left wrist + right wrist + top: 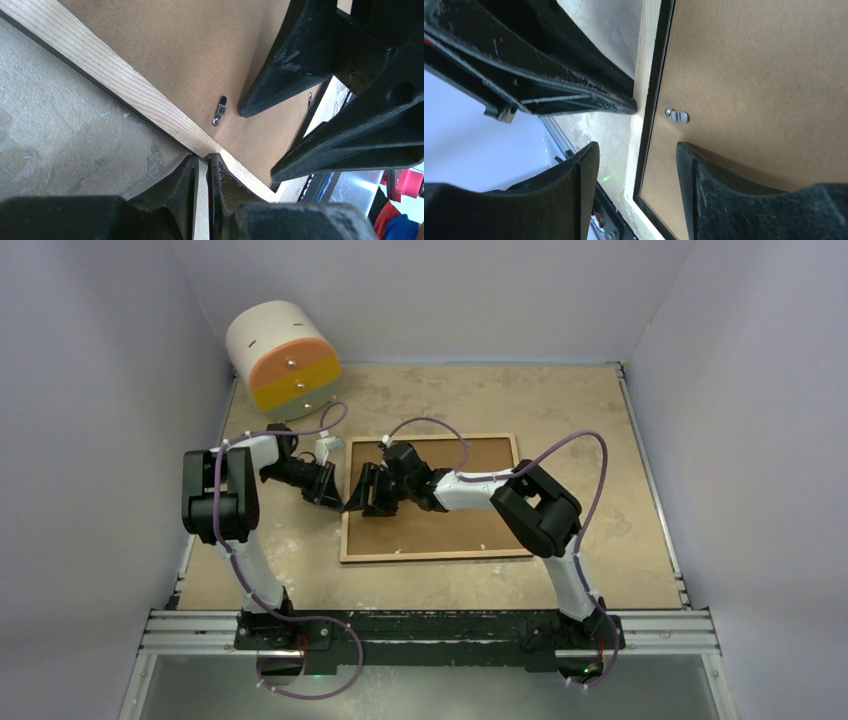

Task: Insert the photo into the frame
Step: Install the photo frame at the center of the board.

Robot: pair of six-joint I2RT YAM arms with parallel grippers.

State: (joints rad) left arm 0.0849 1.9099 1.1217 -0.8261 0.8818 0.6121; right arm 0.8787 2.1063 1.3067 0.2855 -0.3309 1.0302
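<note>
The frame [440, 556] lies face down in the middle of the table [560, 420], long sides running left to right. Its light wood rim [100, 70] surrounds a brown backing [460, 515] that sits inside it. A small metal clip [219, 110] lies on the backing close to the left rim; it also shows in the right wrist view [677, 116].

The left claw [335, 492] is at the frame's left edge. In its wrist view its fingers [201, 165] are pressed nearly together, with a strip of the wood rim pinched between them.

The right claw [365, 495] is just beside it, reaching in from the right over the backing. It is spread wide [636, 150]: one finger [574, 180] is over the table outside the frame, the other over the backing, and the left rim runs between them. Whether either tip touches cannot be told.

The two claws are close, tips almost meeting at the rim.

A small white chest [283, 360] with orange, yellow and green drawers stands at the far left corner, well apart from the frame.
</note>
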